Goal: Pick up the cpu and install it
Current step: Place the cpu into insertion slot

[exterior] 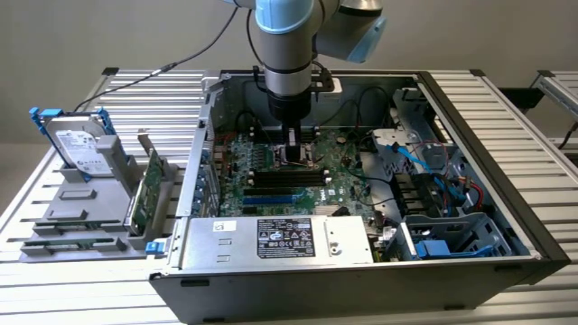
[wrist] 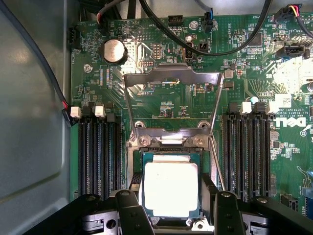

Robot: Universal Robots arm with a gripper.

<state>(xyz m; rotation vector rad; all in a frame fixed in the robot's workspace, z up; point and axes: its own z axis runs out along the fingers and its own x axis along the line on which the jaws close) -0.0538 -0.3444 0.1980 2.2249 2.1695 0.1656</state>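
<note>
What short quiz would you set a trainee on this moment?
1. True or false: the latch plate is shut over the cpu.
2. The cpu is: A tilted on edge, B flat with its metal top up, C flipped over.
3. Fill in: the hard drive stands on the exterior view's ____ of the case.
Key: 1 false; 2 B; 3 left.

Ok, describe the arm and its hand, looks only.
The arm is a silver-grey tube with pale blue joint caps, narrowing to a black wrist. A black cable trails from it toward the exterior view's left. The hand is black, its blocky fingers carrying round screw heads.
</note>
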